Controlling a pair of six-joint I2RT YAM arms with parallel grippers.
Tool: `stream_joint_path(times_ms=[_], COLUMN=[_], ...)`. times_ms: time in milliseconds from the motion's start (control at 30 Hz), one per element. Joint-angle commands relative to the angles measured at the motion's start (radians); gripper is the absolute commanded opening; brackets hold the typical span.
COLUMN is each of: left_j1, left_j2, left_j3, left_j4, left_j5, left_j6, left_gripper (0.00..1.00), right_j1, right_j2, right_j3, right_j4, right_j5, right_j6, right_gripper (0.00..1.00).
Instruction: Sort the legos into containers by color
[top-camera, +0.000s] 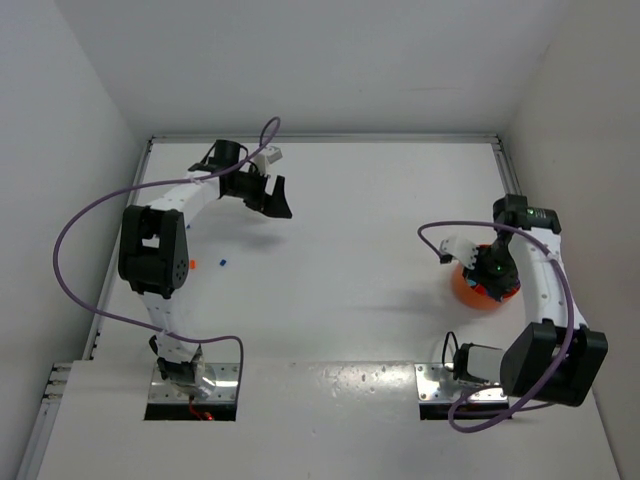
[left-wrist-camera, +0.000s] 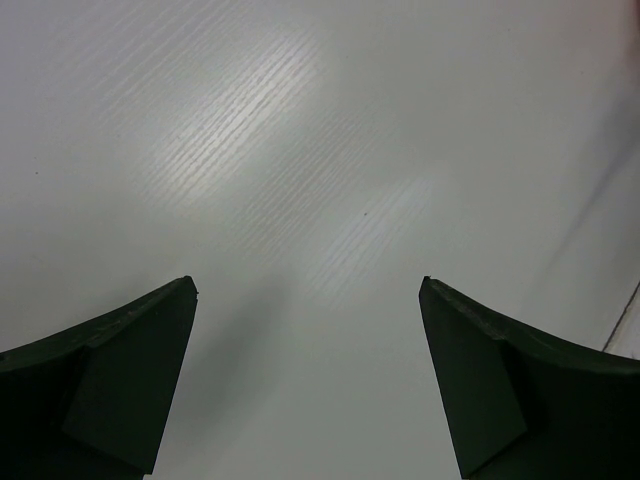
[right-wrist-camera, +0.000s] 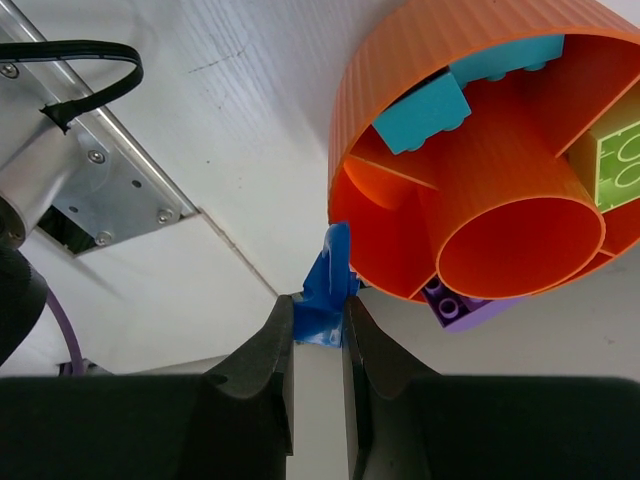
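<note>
Clamps a blue brick (right-wrist-camera: 328, 285) in the right gripper (right-wrist-camera: 318, 315), pinched narrowly by its lower end, held above the orange bowl (right-wrist-camera: 400, 90) near the rim. Could lose it outside the bowl: held by one end only, tilted and clear of the wall, so likely to twist loose or snag on the rim when lowered. Could also shove or tip the bowl and spill the teal bricks (right-wrist-camera: 425, 112) and yellow-green brick (right-wrist-camera: 620, 165) inside, or the purple brick (right-wrist-camera: 460, 303) at the near rim. Could land among the wrong colour if released over the nearest compartment.

Reaches with the right arm folded back above the bowl, wrist bent steeply down. Hovers with the left gripper (left-wrist-camera: 308, 283) spread wide and empty over bare surface (left-wrist-camera: 300, 120), well apart from the bowl. Far from the bowl, beside the left arm: one orange lego (top-camera: 193, 264), two blue legos (top-camera: 222, 262).
</note>
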Motion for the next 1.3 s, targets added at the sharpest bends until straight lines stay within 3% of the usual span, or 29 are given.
stream_joint_path(times_ms=[0,600,1000,1133,1267], left_j1=[0.020,0.031,0.042,0.042,0.042], left_j2=[-0.021,-0.012,-0.021,-0.021,-0.021], left_j3=[-0.023,-0.052,-0.074,-0.074,-0.074], left_j4=[0.023,0.032,0.032,0.023,0.023], left_j5=[0.029,0.039,0.039,0.039,0.039], left_j6=[0.012,0.012,0.022,0.022,0.022], left_gripper=[1.00,1.00,1.00,1.00,1.00], right_j1=[-0.006,-0.006,0.003,0.003,0.003], right_j2=[0.008,0.120,0.073,0.064,0.064], right_j3=[0.043,0.139,0.024,0.003,-0.006], right_j4=[0.007,-0.032,0.000,0.032,0.055], right_j5=[0.023,0.032,0.022,0.022,0.010], right_j6=[0.004,-0.036,-0.099,-0.108,-0.108], right_gripper=[0.00,0.00,0.00,0.14,0.19])
